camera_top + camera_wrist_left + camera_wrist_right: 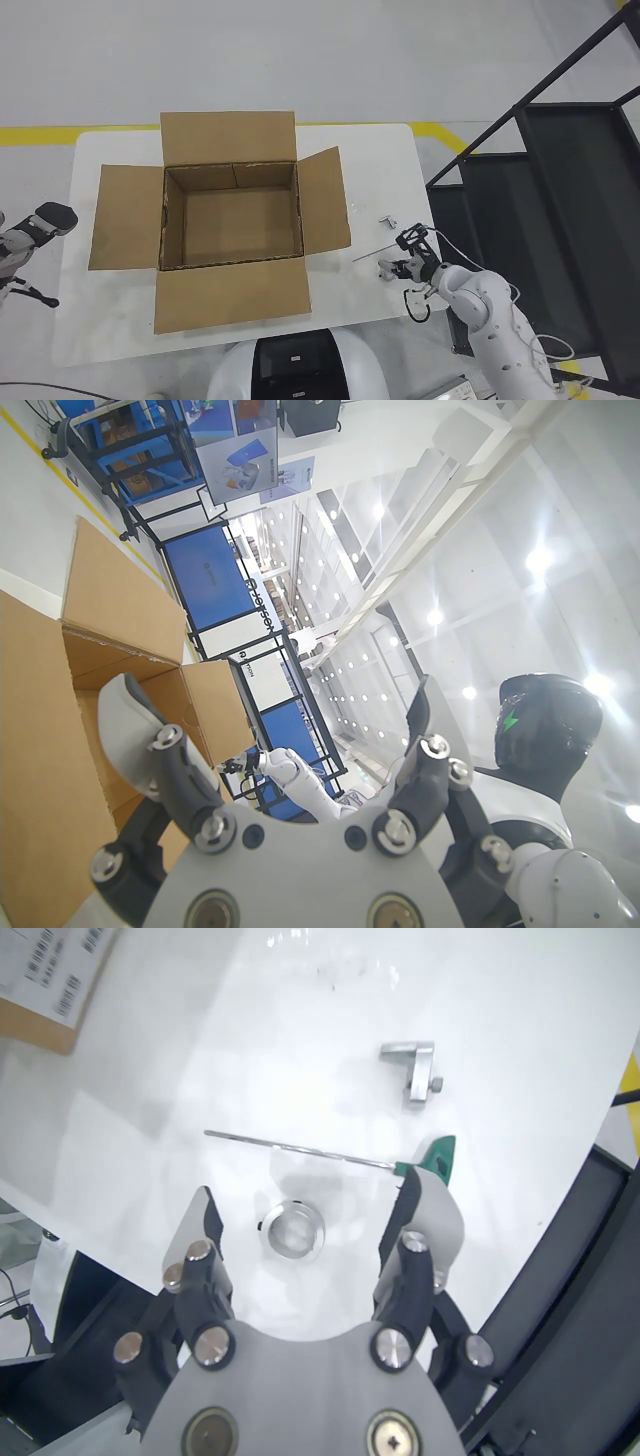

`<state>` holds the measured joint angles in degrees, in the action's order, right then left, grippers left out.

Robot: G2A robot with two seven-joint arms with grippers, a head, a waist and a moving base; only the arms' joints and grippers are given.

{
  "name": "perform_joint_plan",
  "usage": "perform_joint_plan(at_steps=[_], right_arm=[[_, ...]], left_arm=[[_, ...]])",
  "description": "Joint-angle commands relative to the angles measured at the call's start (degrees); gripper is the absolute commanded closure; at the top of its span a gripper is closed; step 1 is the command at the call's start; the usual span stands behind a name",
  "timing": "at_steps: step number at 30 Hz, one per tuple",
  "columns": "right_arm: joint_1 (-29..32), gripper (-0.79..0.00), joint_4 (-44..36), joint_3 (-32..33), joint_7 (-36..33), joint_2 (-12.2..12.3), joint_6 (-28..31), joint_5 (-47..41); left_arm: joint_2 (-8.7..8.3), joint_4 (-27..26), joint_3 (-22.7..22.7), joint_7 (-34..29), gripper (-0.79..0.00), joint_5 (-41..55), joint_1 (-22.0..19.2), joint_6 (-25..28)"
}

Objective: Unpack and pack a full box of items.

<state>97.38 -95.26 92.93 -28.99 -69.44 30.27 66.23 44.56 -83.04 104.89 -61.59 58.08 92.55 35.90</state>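
Left gripper (pixel 270 695): fingers spread wide with nothing between them; held off the table's left side, level with the box's left flap
Box (pixel 232 177): cardboard, left of the table's centre, all four flaps folded outward; the inside shows bare cardboard
Table (pixel 380 160): white top; open surface lies between the box's right flap and the right edge
Bracket (pixel 415 1068): small metal part lying flat, farthest back of the three loose items, well apart from the box
Hex key (pixel 300 1150): long thin shaft with a green handle, lying just in front of the bracket, shaft tip pointing toward the box
Metal ring (pixel 295 1232): short collar lying flat, nearest the front edge of the table
Right gripper (pixel 305 1188): jaws parted and empty, hanging just above the ring, one finger on each side; no contact can be confirmed
Stair frame (pixel 540 200): black steps standing just beside the table's right edge
Progress: unpacking looks complete, judged from the empty box; packing appears not yet begun, with three items left to load
Clearance: ring and right gripper sit close to the front right corner, so a nudge could send the ring off; the stairs limit outward swing; the route to the box passes over the flat right flap
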Motion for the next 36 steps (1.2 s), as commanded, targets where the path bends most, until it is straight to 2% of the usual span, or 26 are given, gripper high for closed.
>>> perform_joint_plan(at_steps=[1,6,9,11,30,36], right_arm=[[1.3,-0.785,-0.9,1.9,3.1,0.3,3.6,-2.4],[3.8,-0.785,-3.3,5.0,8.4,1.0,14.6,-10.2],[3.7,-0.785,-4.0,5.4,9.0,1.4,18.1,-11.8],[2.7,-0.785,-6.1,3.9,7.6,1.5,18.5,-10.4],[2.7,-0.785,-6.1,3.9,7.6,1.5,18.5,-10.4],[2.3,-0.785,-2.4,5.1,7.5,2.0,16.2,-7.0]], left_arm=[[0.00,0.0,0.0,0.0,-0.785,0.0,0.0,0.0],[0.00,0.0,0.0,0.0,-0.785,0.0,0.0,0.0],[0.00,0.0,0.0,0.0,-0.785,0.0,0.0,0.0],[0.00,0.0,0.0,0.0,-0.785,0.0,0.0,0.0],[0.00,0.0,0.0,0.0,-0.785,0.0,0.0,0.0],[0.00,0.0,0.0,0.0,-0.785,0.0,0.0,0.0]])
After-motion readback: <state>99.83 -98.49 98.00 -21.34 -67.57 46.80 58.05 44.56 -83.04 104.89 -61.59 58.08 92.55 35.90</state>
